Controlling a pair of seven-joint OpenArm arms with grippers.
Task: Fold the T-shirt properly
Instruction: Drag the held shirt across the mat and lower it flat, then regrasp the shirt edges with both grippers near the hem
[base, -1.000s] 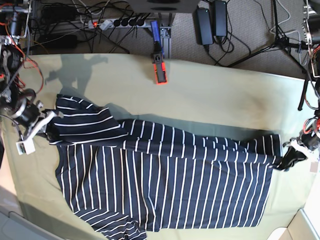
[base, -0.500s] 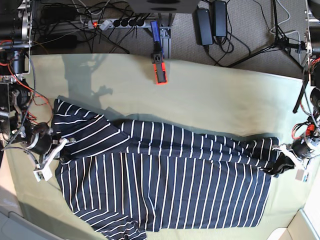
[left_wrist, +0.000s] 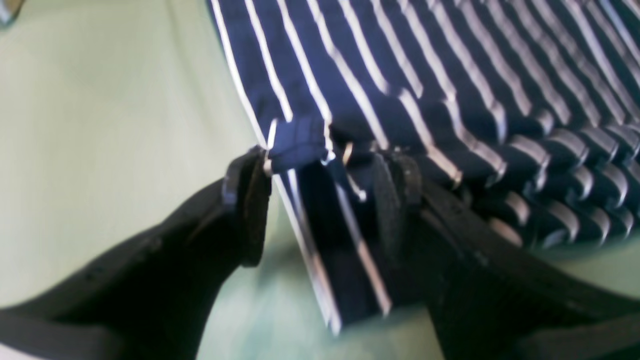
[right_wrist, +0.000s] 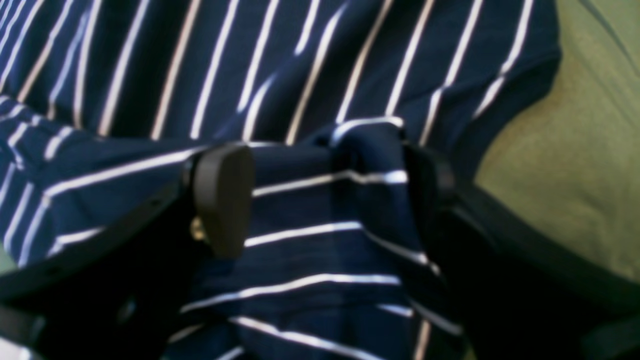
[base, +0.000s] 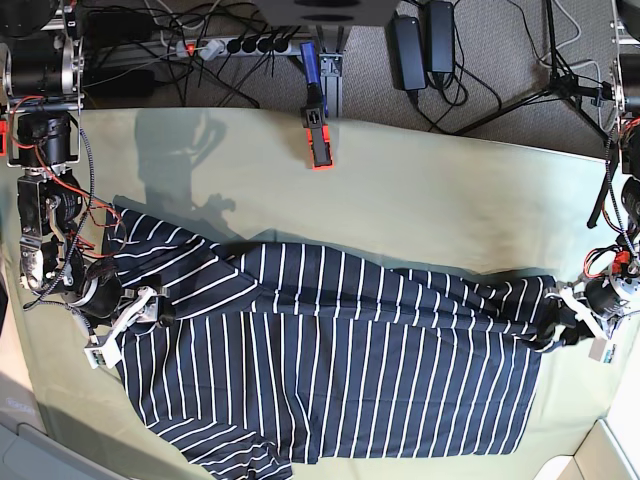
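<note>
The T-shirt (base: 330, 360), navy with thin white stripes, lies spread across the near half of the olive-green cloth (base: 420, 190) covering the tabletop, one sleeve reaching towards the left edge in the base view, another at the near edge. The right gripper (right_wrist: 325, 200) sits at that left side, its jaws spread wide with a raised fold of striped fabric standing between them. The left gripper (left_wrist: 320, 200) is at the opposite edge of the shirt, jaws likewise parted, a hem corner lying loose between its fingers (left_wrist: 245, 210)
</note>
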